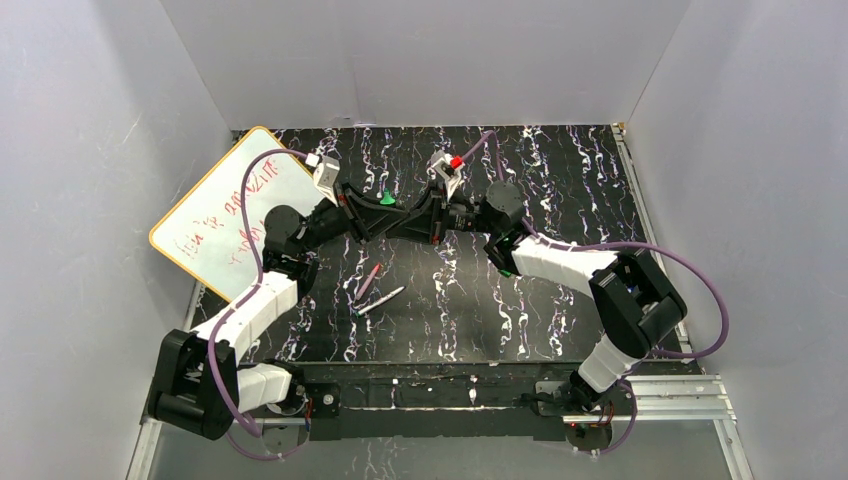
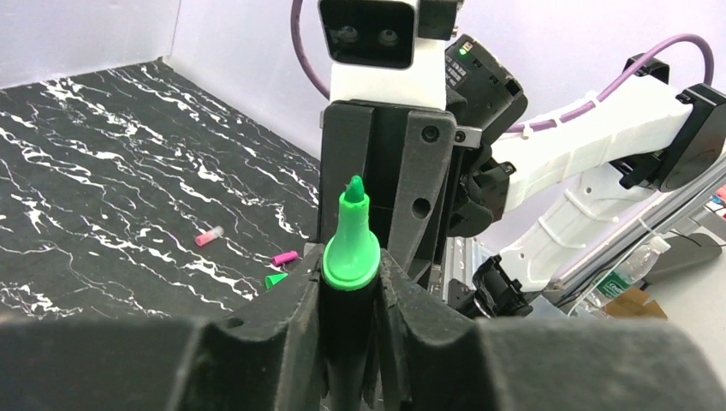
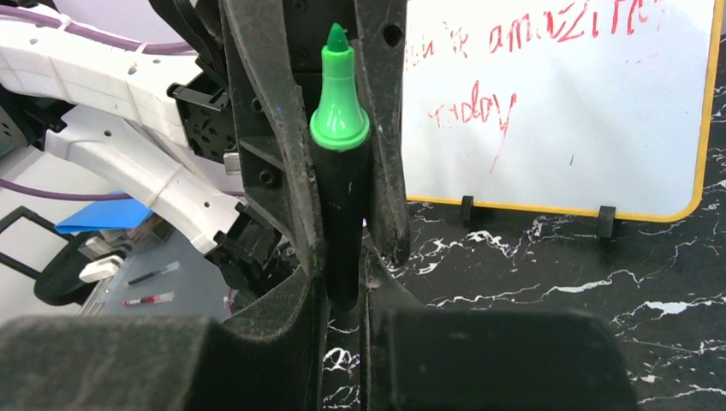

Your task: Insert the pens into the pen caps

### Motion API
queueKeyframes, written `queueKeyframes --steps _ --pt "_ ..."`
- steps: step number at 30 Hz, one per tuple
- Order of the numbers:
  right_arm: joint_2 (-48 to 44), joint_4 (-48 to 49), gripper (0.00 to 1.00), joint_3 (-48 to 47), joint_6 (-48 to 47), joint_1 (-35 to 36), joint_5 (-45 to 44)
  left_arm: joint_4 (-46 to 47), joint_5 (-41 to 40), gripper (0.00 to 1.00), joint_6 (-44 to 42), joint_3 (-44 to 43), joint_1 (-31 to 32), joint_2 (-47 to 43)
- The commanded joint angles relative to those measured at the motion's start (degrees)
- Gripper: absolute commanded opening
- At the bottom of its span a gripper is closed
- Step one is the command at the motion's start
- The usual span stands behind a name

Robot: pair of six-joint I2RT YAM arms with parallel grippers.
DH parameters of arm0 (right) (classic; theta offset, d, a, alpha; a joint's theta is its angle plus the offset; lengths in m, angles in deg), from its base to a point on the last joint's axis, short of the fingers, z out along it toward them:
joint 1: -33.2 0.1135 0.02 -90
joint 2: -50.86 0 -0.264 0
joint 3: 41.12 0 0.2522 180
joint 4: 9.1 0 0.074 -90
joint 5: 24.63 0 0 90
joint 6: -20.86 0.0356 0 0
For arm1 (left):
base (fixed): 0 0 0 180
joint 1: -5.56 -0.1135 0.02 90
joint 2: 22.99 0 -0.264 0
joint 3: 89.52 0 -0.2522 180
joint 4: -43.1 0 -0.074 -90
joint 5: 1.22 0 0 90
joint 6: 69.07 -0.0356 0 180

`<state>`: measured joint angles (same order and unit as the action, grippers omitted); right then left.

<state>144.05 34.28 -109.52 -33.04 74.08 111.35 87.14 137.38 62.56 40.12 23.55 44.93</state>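
The thick black pen with a green tip [image 2: 350, 257] stands roughly upright, tip up, between both grippers above the back middle of the table. My left gripper [image 2: 351, 291] is shut on it just under the green collar. My right gripper [image 3: 344, 308] is shut on the lower end of the black pen [image 3: 341, 214]. From above only its green tip [image 1: 386, 199] shows. A magenta pen [image 1: 367, 281] and a white-grey pen [image 1: 382, 299] lie on the table. A pale pink cap [image 2: 209, 235], a magenta cap [image 2: 284, 257] and a green cap [image 2: 275, 279] lie loose on the table.
A yellow-rimmed whiteboard [image 1: 235, 210] with red writing leans at the back left. White walls close in the black marbled table [image 1: 560, 320] on three sides. The two arms meet fingertip to fingertip over the back middle.
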Motion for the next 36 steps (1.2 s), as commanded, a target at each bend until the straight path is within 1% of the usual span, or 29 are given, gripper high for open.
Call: queueKeyframes --steps 1,3,9,10,13,14,16,19,21,22,23,24,25,26,29,31,32,34,36 --pt "-0.44 3.32 0.01 -2.41 0.22 0.71 0.53 2.59 -0.7 0.16 -0.49 0.12 0.05 -0.82" --pt "-0.46 3.32 0.01 -2.32 0.2 0.69 0.58 2.68 -0.91 0.0 -0.33 0.25 0.02 -0.76" --pt "-0.46 3.2 0.01 -2.41 0.2 0.71 0.61 2.81 -0.54 0.0 0.08 0.25 0.02 -0.42" --pt "-0.42 2.86 0.03 -2.48 0.28 0.7 0.49 2.83 -0.48 0.0 0.06 0.22 0.02 -0.42" --pt "-1.03 1.04 0.34 -2.26 -0.27 0.74 -0.4 2.85 -0.03 0.0 0.04 0.17 0.02 -0.4" --pt "-1.63 0.15 0.42 -1.74 -0.92 0.71 -1.44 2.86 0.24 0.0 0.0 0.02 0.02 -0.34" --pt "-3.83 -3.43 0.48 -0.06 -3.25 0.42 -6.28 0.14 0.83 0.0 -1.26 -0.97 0.01 -0.21" --pt "-10.12 -7.67 0.54 6.32 -6.69 -0.32 -17.52 -7.08 0.92 0.0 -5.46 -2.76 -0.04 -0.24" --pt "-15.8 -10.35 0.64 11.74 -9.31 -0.64 -27.44 -10.81 0.81 0.0 -7.58 -3.39 -0.02 -0.12" --pt "-18.89 -12.71 0.71 14.73 -10.39 -0.82 -34.83 -12.24 0.74 0.0 -8.14 -3.45 0.01 0.07" --pt "-21.63 -15.69 0.78 15.74 -11.14 -0.95 -38.84 -13.32 0.59 0.0 -8.67 -3.55 -0.03 0.08" --pt "-24.07 -19.27 0.84 16.79 -11.78 -1.12 -44.74 -14.38 0.3 0.0 -9.34 -3.55 -0.01 0.1" --pt "-25.97 -22.86 0.87 17.3 -12.74 -1.32 -51.88 -15.02 0.12 0.0 -9.78 -3.56 -0.02 0.17" --pt "-27.18 -27.4 0.89 17.03 -13.56 -1.45 -56.85 -15.52 0.07 0.0 -9.93 -3.69 0.04 0.26" --pt "-27.59 -42.34 0.89 13.75 -14.63 -3.18 -67.87 -17.32 -0.02 0.0 -10.81 -4.27 0.02 0.82" --pt "-26.24 -52.89 0.89 11.23 -12.22 -5.31 -71.57 -18.74 -0.1 0.0 -11.64 -4.72 0.0 0.97" --pt "-25.51 -57.11 0.89 10.01 -10.12 -7.15 -72.02 -19.29 -0.18 0.0 -11.92 -4.91 0.02 0.94" --pt "-24.07 -64.32 0.87 7.8 -3.86 -11.07 -70.67 -20.68 -0.23 0.0 -12.74 -5.33 0.04 0.99" --pt "-22.94 -69.06 0.86 5.5 2.82 -14.08 -68.44 -22.26 -0.46 0.0 -13.77 -5.8 0.09 1.07"
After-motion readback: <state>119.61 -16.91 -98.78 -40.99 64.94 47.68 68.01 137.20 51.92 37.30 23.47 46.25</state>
